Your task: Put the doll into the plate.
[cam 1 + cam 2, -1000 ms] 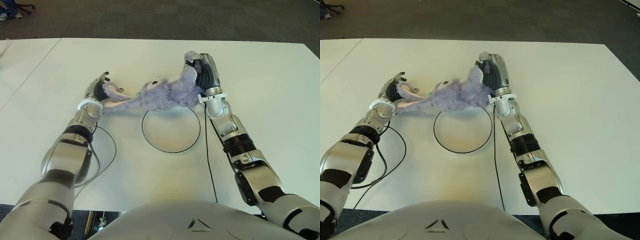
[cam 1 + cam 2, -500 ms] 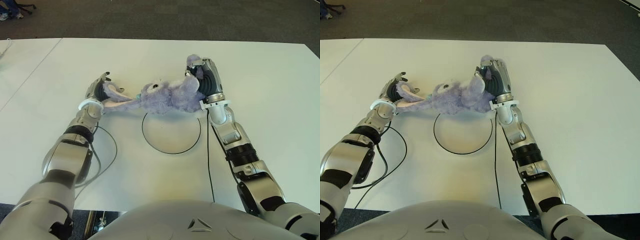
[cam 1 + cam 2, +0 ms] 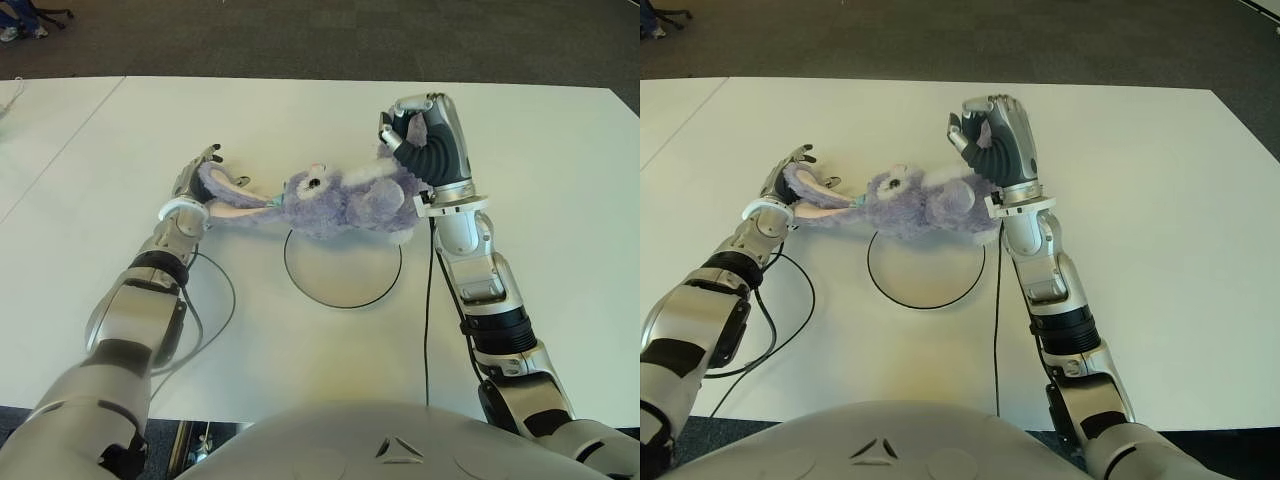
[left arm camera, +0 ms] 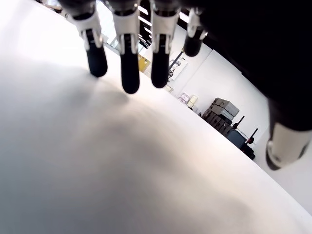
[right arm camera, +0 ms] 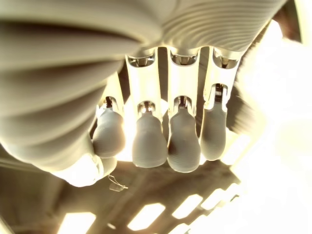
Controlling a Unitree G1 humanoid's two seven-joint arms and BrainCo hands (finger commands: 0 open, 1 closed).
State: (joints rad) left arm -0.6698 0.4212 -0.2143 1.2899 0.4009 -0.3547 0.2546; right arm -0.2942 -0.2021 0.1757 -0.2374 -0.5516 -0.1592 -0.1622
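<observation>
Over plate far rim, doll in right hand

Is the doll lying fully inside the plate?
No. The doll only overlaps the far rim of the plate, stretching out toward the left hand.

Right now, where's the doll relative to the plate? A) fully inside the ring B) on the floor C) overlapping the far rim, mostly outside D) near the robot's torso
C: the doll lies across the far rim of the plate, mostly beyond it.
</observation>
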